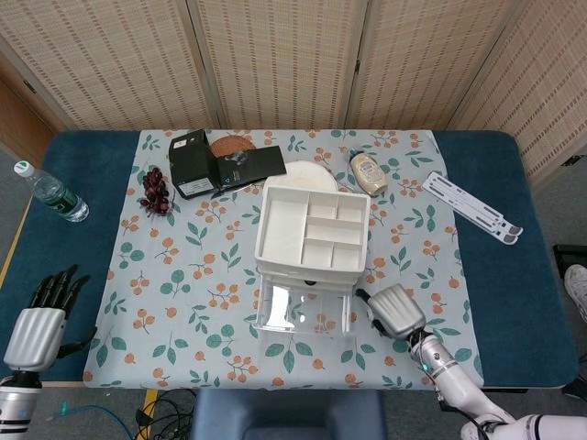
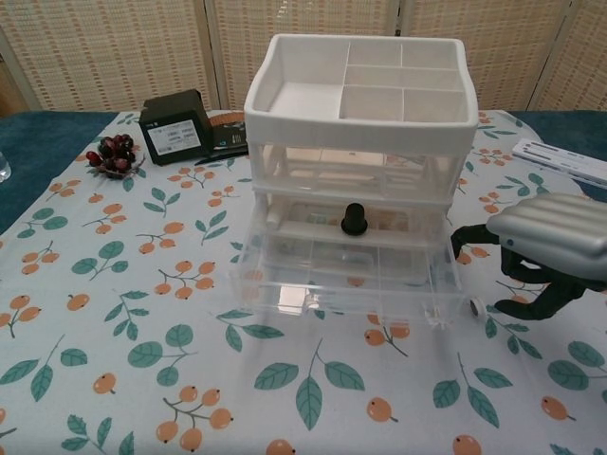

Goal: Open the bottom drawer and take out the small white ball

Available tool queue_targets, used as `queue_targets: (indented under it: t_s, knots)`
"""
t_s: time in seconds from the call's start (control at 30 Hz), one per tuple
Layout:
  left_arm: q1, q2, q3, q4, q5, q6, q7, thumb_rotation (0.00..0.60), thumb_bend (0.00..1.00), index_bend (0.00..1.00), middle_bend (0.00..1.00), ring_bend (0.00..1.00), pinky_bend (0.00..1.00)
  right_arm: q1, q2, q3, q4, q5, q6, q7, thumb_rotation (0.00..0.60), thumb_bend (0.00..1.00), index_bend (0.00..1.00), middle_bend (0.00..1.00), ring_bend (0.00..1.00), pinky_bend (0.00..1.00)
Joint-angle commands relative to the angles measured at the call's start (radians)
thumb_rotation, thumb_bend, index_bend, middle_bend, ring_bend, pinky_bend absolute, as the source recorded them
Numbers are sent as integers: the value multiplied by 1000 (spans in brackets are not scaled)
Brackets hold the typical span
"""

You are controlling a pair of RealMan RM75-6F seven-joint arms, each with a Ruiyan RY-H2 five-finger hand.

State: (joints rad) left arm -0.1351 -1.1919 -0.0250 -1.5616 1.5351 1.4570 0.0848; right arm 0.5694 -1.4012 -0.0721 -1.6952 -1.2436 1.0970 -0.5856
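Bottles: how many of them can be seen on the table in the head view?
2. A clear water bottle lies at the table's far left edge on the blue cloth. A small cream-colored bottle lies behind the drawer unit, near the white plate. None looks hidden.

The clear bottom drawer [image 1: 303,312] stands pulled out of the white drawer unit [image 1: 312,231] on the floral-clothed bench [image 1: 183,275]. The right robot hand [image 1: 394,313] rests just beside the drawer's right corner; the left robot hand [image 1: 41,323] hangs at the bench's near-left edge.

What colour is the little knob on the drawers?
Black. The knob shows best in the chest view, on the front of the clear drawers.
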Motion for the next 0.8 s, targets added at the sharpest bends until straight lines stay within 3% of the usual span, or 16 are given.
queue_targets:
  t_s: [0.03,0.2,0.4,0.6,0.67,0.8]
  knots:
    - [-3,-2,0,-1,2,-3,2,600,246,109,1,55,73,-9,12,-2,-9,-11,7,5,600,388,197,961,1000,1000]
    - [-9,-2,-3,-1,4,-5,2,600,246,109,1,55,73,-46,71,-11,-47,-63,66,24,600,388,226,953,1000,1000]
    - [-10,-3,-5,10,-9,-14,-3,600,246,109,0,55,73,-132,179,-38,-69,-161,197,107,600,406,492,900,908,1000]
    - [-16,-13,-9,15,-12,-18,-3,600,246,109,0,55,73,-227,268,-14,-105,-194,351,181,600,421,523,839,806,998]
    - [-19,-16,-11,11,-11,-19,2,600,246,109,0,55,73,-254,289,-11,-115,-190,379,192,600,421,521,766,712,912]
    - [-23,-15,-8,-16,1,-17,31,600,246,107,0,55,73,-299,307,-12,-115,-197,415,202,600,422,440,569,470,573]
